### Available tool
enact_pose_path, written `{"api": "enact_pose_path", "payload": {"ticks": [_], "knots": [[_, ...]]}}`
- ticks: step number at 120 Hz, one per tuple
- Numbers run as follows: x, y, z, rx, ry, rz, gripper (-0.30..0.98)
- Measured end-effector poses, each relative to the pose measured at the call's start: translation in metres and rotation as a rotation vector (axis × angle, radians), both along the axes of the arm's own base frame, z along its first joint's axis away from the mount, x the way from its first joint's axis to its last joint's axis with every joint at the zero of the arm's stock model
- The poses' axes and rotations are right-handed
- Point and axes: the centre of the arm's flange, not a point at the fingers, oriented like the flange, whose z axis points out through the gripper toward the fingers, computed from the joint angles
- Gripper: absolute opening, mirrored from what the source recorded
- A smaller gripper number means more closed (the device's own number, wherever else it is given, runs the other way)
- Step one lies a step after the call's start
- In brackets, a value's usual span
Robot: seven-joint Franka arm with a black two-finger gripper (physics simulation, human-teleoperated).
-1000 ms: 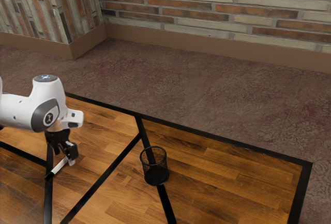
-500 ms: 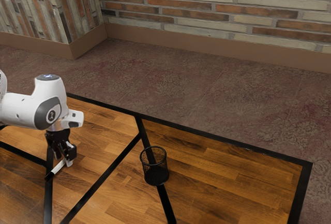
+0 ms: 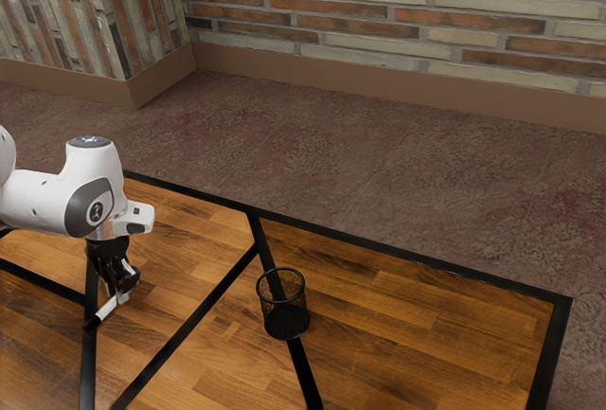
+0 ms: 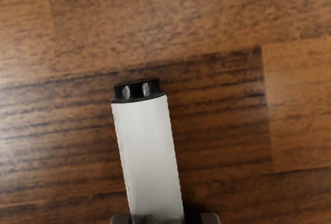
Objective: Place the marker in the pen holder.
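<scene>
So — pen holder [image 3: 284, 308] upright on table [image 3: 426, 334] — marker [image 3: 106, 310] outside, well apart.

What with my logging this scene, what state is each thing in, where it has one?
Marker: outside the pen holder, at the gripper; whether it is gripped, I can't tell.
Pen holder: upright on the table, top open, no marker in it.
Gripper: lowered to the marker; open or shut, I can't tell.
Arm: bent, its hand end pointing down.
</scene>
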Motion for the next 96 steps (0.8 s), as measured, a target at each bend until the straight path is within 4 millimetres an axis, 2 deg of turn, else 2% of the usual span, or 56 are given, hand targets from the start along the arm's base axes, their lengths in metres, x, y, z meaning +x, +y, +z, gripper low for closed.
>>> {"api": "enact_pose_path", "payload": {"ticks": [26, 48, 54, 66, 84, 96], "knots": [[0.000, -0.001, -0.005, 0.003, 0.008, -0.004, 0.04], [0.002, -0.003, 0.000, 0.004, -0.004, -0.009, 0.00], [0.005, -0.004, 0.006, 0.006, -0.020, -0.012, 0.00], [0.014, -0.012, 0.030, 0.007, -0.082, -0.029, -0.01], [0.031, -0.045, 0.085, 0.013, -0.256, -0.098, -0.04], [0.031, -0.076, 0.136, 0.016, -0.417, -0.157, -0.05]]}}
